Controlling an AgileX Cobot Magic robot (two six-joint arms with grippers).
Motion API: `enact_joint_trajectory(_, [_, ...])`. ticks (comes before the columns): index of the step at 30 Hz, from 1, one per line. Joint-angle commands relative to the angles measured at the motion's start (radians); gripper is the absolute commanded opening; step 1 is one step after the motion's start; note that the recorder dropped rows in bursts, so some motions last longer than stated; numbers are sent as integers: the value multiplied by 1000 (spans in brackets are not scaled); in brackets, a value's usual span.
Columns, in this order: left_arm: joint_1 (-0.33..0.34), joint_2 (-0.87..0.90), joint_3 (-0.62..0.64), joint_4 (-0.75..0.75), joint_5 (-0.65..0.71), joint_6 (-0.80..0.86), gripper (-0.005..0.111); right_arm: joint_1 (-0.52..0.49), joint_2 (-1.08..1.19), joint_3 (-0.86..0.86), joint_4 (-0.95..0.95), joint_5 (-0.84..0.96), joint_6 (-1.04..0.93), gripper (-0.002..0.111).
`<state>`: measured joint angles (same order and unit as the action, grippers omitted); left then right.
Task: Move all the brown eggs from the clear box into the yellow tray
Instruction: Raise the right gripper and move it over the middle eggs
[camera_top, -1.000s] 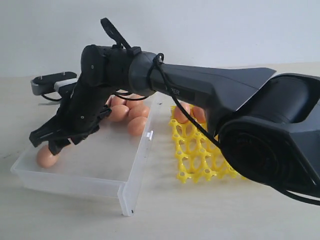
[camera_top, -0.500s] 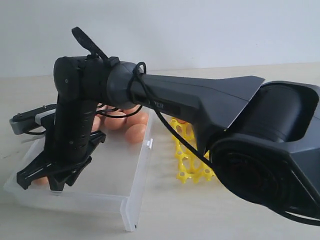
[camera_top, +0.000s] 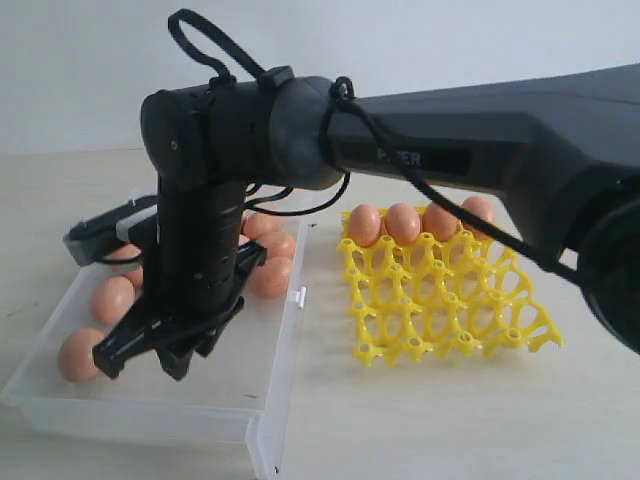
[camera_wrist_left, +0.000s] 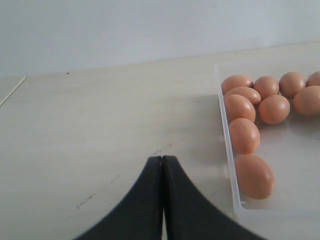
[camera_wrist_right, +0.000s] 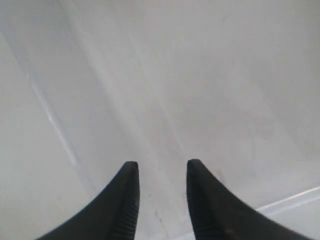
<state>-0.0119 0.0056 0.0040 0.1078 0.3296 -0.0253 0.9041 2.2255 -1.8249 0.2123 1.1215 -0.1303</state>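
**Exterior view.** The yellow tray lies on the desk at three o'clock of the clear box. Four brown eggs sit in the tray's far row, at its twelve o'clock edge. Every other cup in sight is bare, so I judge the job well short of halfway.

In the box, two eggs lie near the nine o'clock wall and more are bunched toward twelve o'clock. The right arm crosses in front of that bunch, so no full count can be had here.

The right claw hangs low over the box's near part, at about seven o'clock, fingers apart with no egg between them. The left claw does not show in this view.

**Left wrist view.** The left claw has its fingers pressed together, holding nothing, over bare desk outside the clear box. About ten brown eggs lie in the box, all yet to be moved. The frame edge cuts the cluster, so there may be more. The tray is out of sight.

**Right wrist view.** The right claw is parted, with only the pale floor of the clear box beneath it. No egg appears, so I cannot tell which egg it is meant to take. The plastic edges are faint and hard to trace.
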Motion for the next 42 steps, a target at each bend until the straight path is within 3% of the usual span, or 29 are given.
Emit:
enact_joint_trajectory(1, [1,-6,-4,-3,-14,-4,0,-44,-27,3,-5,-205,66,46])
enact_joint_trajectory(4, [1,-6,-4,-3,-14,-4,0,-67,-25,3,-3,-317,97,53])
enact_joint_trajectory(11, [1,-6,-4,-3,-14,-4,0,-117,-6,3,-3,-508,188,54])
enact_joint_trajectory(25, [1,-6,-4,-3,-14,-4,0,-190,162,-161,59,-359,348,54])
enact_joint_trajectory(42, [1,-6,-4,-3,-14,-4,0,-228,166,-165,102,-338,408,54])
